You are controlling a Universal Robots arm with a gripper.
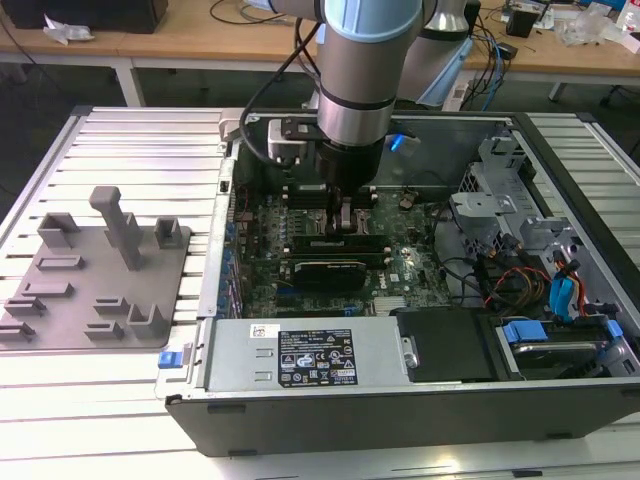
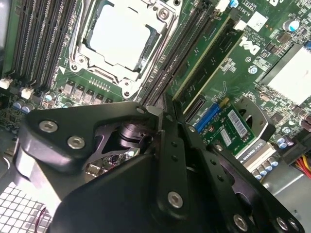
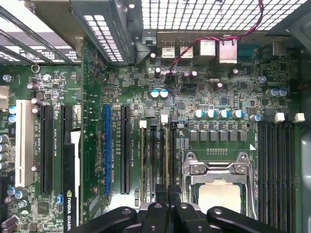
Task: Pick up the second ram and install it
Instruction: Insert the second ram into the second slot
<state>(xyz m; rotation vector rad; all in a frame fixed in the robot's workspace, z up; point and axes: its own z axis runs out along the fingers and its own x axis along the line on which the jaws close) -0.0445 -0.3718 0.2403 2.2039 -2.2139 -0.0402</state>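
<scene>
Black gripper (image 3: 168, 189) linkage sits at the first wrist view's lower centre, fingers narrow and apparently pinching the second ram (image 2: 158, 112) edge-on above the memory slots (image 3: 154, 155), left of the processor socket (image 3: 218, 191). Best kept upright, aligned along one slot, and pressed evenly.

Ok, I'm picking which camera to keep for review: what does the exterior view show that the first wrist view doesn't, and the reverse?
The exterior view adds the grey holder tray beside the case, and the arm reaching into that case. The first wrist view adds the blue expansion slot and the perforated rear wall. Both show the motherboard and the gripper down close to it.
</scene>
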